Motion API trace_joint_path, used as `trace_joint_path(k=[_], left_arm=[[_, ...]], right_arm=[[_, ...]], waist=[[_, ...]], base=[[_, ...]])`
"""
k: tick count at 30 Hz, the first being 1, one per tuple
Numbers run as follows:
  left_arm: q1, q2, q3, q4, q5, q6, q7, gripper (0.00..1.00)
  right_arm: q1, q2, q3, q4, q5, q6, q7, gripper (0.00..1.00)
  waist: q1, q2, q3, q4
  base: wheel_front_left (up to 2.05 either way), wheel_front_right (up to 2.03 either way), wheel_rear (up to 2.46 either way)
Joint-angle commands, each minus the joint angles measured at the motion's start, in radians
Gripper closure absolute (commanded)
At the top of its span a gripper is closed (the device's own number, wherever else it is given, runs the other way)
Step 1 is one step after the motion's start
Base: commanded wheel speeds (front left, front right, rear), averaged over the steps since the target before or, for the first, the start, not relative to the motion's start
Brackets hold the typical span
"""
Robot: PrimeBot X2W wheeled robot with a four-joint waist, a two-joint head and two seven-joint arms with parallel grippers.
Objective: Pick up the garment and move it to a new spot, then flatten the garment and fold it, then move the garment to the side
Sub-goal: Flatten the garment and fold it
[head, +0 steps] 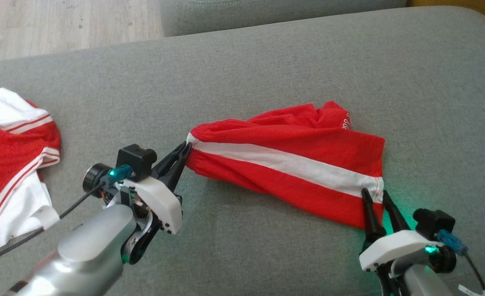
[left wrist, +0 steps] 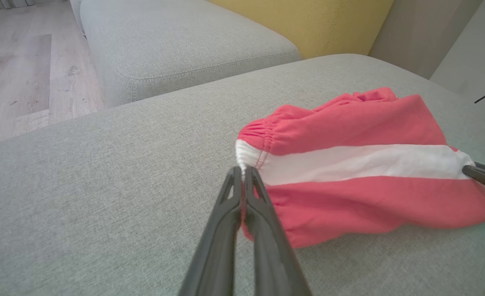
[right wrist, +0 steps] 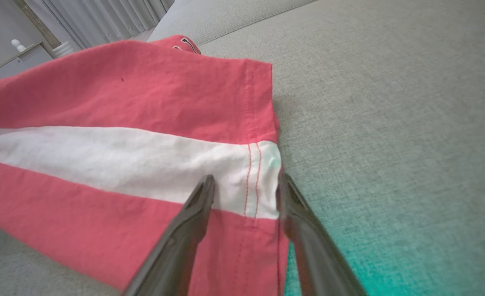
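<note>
The garment (head: 291, 160) is a pair of red shorts with a white side stripe, stretched out across the grey sofa seat (head: 267, 70). My left gripper (head: 183, 153) is shut on the elastic waistband corner at the stripe's left end, seen close in the left wrist view (left wrist: 242, 172). My right gripper (head: 376, 194) stands open at the hemmed leg end, one finger over the cloth and the other just past its edge (right wrist: 246, 181). The garment (left wrist: 357, 164) lies low, its hem (right wrist: 263, 135) resting on the cushion.
A second red and white garment (head: 12, 164) lies bunched at the seat's left end. Another grey cushion (left wrist: 176, 45) and a yellow one (left wrist: 308, 20) stand beyond. Wooden floor (head: 61, 24) lies past the far left edge. Bare seat stretches behind and in front of the shorts.
</note>
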Motion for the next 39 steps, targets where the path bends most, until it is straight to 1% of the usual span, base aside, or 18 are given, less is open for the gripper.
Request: trace_joint_path(k=[1,3,5,6,7,11,13,17,18,21,24,27,30,32,34,37,39], left_arm=[[-0.034,0.024,0.039,-0.014,-0.01,0.004,-0.007,1.0],[-0.032,0.021,0.036,-0.01,-0.01,0.003,-0.008,1.0],[-0.03,0.017,0.033,-0.006,-0.011,0.001,-0.009,1.0],[-0.029,0.015,0.032,-0.004,-0.011,0.001,-0.01,1.0],[-0.027,0.013,0.031,-0.001,-0.012,0.0,-0.011,1.0],[-0.02,0.007,0.03,0.01,-0.015,-0.003,-0.023,1.0],[-0.021,0.005,0.033,0.011,-0.014,-0.005,-0.038,1.0],[-0.057,0.001,0.053,0.006,-0.007,0.0,-0.065,1.0],[-0.057,0.001,0.053,0.006,-0.007,0.0,-0.065,1.0],[-0.132,-0.004,0.08,-0.007,0.003,-0.002,-0.079,1.0],[-0.251,-0.021,0.1,-0.014,0.03,-0.023,-0.084,1.0],[-0.409,-0.056,0.121,0.016,0.075,-0.049,-0.104,1.0],[-0.581,-0.106,0.168,0.087,0.096,-0.07,-0.131,1.0],[-0.697,-0.14,0.195,0.141,0.123,-0.082,-0.152,1.0],[-0.801,-0.173,0.233,0.188,0.147,-0.08,-0.167,1.0],[-0.902,-0.213,0.308,0.218,0.176,-0.084,-0.174,1.0],[-0.912,-0.232,0.369,0.201,0.2,-0.092,-0.175,1.0]], right_arm=[[-0.034,-0.005,0.027,-0.02,0.002,0.008,-0.011,0.48],[-0.034,-0.005,0.027,-0.022,-0.003,0.008,-0.011,0.53],[-0.031,-0.005,0.023,-0.029,-0.014,0.008,-0.011,0.63],[-0.028,-0.005,0.022,-0.033,-0.017,0.008,-0.011,0.75],[-0.025,-0.005,0.021,-0.037,-0.017,0.008,-0.011,1.0],[-0.015,-0.006,0.027,-0.06,-0.019,0.008,-0.011,1.0],[-0.01,-0.009,0.009,-0.09,-0.026,0.008,-0.011,1.0],[-0.02,-0.024,-0.031,-0.19,-0.032,0.008,-0.011,1.0],[-0.02,-0.024,-0.031,-0.19,-0.032,0.008,-0.011,1.0],[-0.074,-0.062,-0.041,-0.283,-0.041,0.008,-0.011,1.0],[-0.186,-0.123,-0.031,-0.338,-0.032,0.008,-0.01,1.0],[-0.359,-0.194,-0.028,-0.359,-0.001,0.008,0.015,1.0],[-0.569,-0.251,-0.032,-0.345,0.041,0.008,0.046,1.0],[-0.708,-0.286,-0.033,-0.327,0.05,0.008,0.051,1.0],[-0.83,-0.318,-0.028,-0.314,0.049,0.008,0.045,1.0],[-0.968,-0.35,-0.022,-0.299,0.049,0.008,0.028,1.0],[-1.011,-0.367,-0.017,-0.293,0.053,0.008,0.018,1.0]], waist=[[0.0,0.0,-0.003,0.002],[0.0,0.0,-0.008,0.003],[0.0,0.0,-0.013,0.004],[0.0,0.0,-0.017,0.004],[0.0,0.0,-0.021,0.004],[0.0,0.0,-0.039,0.001],[0.0,0.0,-0.049,-0.001],[0.0,0.0,-0.062,-0.006],[0.0,0.0,-0.062,-0.006],[0.0,0.0,-0.056,-0.014],[0.0,0.0,-0.029,-0.027],[0.0,0.0,0.029,-0.037],[0.0,0.0,0.117,-0.048],[0.0,0.0,0.172,-0.053],[0.0,0.0,0.225,-0.057],[0.0,0.0,0.282,-0.063],[0.0,0.0,0.306,-0.061]], base=[[0.0,0.0,0.0],[0.0,0.0,0.0],[0.0,0.0,0.0],[0.0,0.0,0.0],[0.0,0.0,0.0],[0.0,0.0,0.0],[0.0,0.0,0.0],[0.0,0.0,0.0],[0.0,0.0,0.0],[0.0,0.0,0.0],[0.0,0.0,0.0],[0.0,0.0,0.0],[0.0,0.0,0.0],[0.0,0.0,0.0],[0.0,0.0,0.0],[0.0,0.0,0.0],[0.0,0.0,0.0]])
